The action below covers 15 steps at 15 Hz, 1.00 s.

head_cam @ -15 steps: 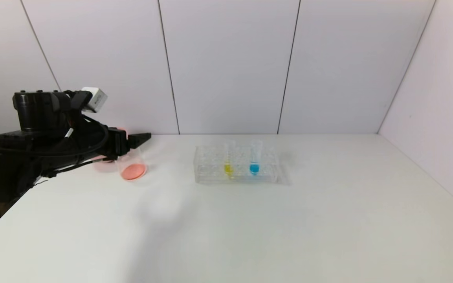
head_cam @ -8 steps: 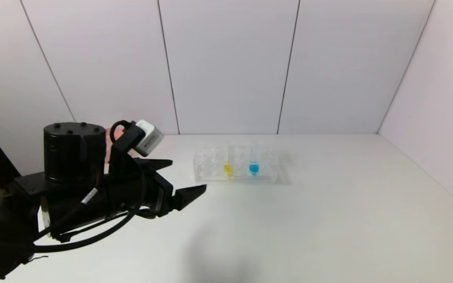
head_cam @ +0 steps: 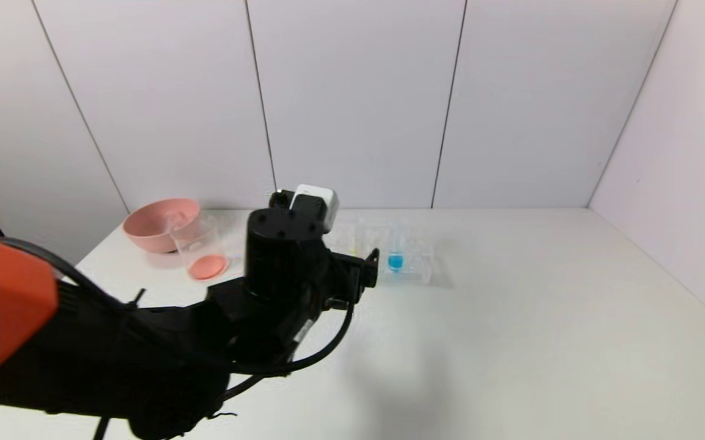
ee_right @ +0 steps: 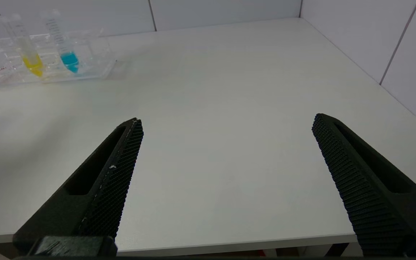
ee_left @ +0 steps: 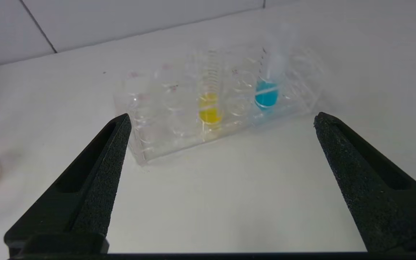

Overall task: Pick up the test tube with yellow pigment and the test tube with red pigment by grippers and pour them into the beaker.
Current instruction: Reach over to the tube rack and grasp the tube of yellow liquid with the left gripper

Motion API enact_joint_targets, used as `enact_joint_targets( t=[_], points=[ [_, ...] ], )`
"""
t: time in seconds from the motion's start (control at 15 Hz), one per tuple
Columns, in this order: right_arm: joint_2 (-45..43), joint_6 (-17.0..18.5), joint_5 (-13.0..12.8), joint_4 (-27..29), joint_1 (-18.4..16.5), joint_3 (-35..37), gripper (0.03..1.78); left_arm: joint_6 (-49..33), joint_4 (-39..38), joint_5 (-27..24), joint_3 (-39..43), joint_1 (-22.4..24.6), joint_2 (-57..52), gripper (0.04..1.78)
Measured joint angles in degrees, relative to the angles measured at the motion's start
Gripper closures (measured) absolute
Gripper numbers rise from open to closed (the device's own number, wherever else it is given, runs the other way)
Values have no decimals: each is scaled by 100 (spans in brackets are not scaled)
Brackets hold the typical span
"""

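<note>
The test tube with yellow pigment (ee_left: 209,99) stands upright in a clear rack (ee_left: 157,144); in the head view my left arm hides it. It also shows in the right wrist view (ee_right: 30,57). My left gripper (ee_left: 222,118) is open and empty, a short way before the rack and facing the yellow tube; in the head view it (head_cam: 370,266) is at the rack's left end. The beaker (head_cam: 200,247) holds red-orange liquid and stands left of the rack. The test tube with red pigment is out of view. My right gripper (ee_right: 227,120) is open and empty over the table's near edge.
A tube with a blue tip (head_cam: 395,249) stands in the rack (head_cam: 416,269), right of the yellow one. A pink bowl (head_cam: 158,223) sits behind the beaker at the back left. White walls close the back and right sides.
My left arm has swung right from the beaker to the rack, jaws open throughout. The bowl and beaker have come into view; the yellow tube is now hidden in the head view.
</note>
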Motion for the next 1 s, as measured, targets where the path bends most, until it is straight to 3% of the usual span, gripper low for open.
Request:
enact_joint_targets(
  t=[0.13,0.33,1.0],
  points=[
    [0,0,2,0,0,0,10,-41,-91,647,-521,-104,516,6],
    [0,0,-1,0,0,0,10,-168,-108,1146,-1204,-157,1169,6],
    [0,0,2,-2,0,0,10,124,-28,1220,-2491,207,2324,6]
  ],
)
